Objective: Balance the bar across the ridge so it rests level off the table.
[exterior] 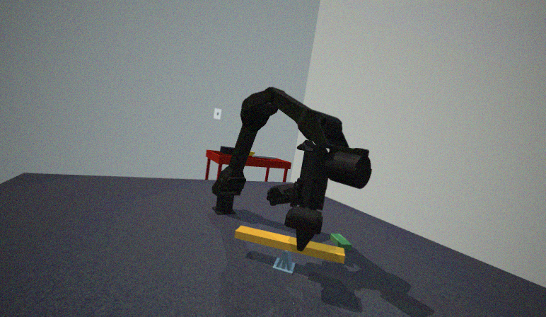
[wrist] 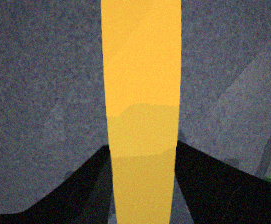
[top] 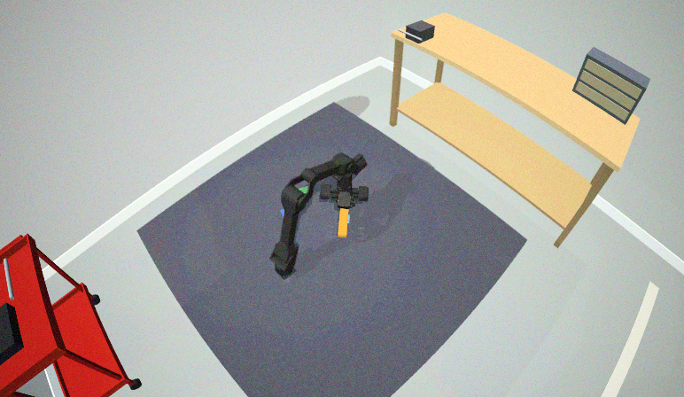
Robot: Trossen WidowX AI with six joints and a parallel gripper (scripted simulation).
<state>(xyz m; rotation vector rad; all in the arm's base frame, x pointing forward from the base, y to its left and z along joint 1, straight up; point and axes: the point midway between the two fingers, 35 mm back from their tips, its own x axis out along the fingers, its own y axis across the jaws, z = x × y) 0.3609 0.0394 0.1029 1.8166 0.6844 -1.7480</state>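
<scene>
Reading the side view from left to right, I have the arm's base (exterior: 224, 204) planted at about ten o'clock from the work. Then comes the near-left end of the yellow bar (exterior: 288, 243), then the small pale-blue ridge (exterior: 284, 262) under it, then my gripper (exterior: 303, 240) coming straight down onto the bar, and last a green block (exterior: 341, 240) lying on the dark mat (exterior: 109, 244) just past the bar's right end.

The fingers are clamped narrow across the bar's width, and I judge the hold firm. The bar's long axis runs from ten o'clock down to four o'clock in that view, and it looks tilted slightly, right end lower.

What the coming move turns on is this: the ridge sits to the left of my fingers, at about seven o'clock from them, so the grip point is offset toward the right end and not over the support. I cannot tell whether the bar's underside touches the ridge top or hangs just above it. Neither bar end looks to be touching the mat.

From the wrist camera the bar (wrist: 142, 110) runs straight away toward twelve o'clock, centred between the dark finger shapes, with a sliver of green at four o'clock.

From overhead the bar (top: 342, 222) pokes out toward six o'clock below the gripper (top: 343, 201).

Before I open, I want the bar level and its middle over the ridge.
</scene>
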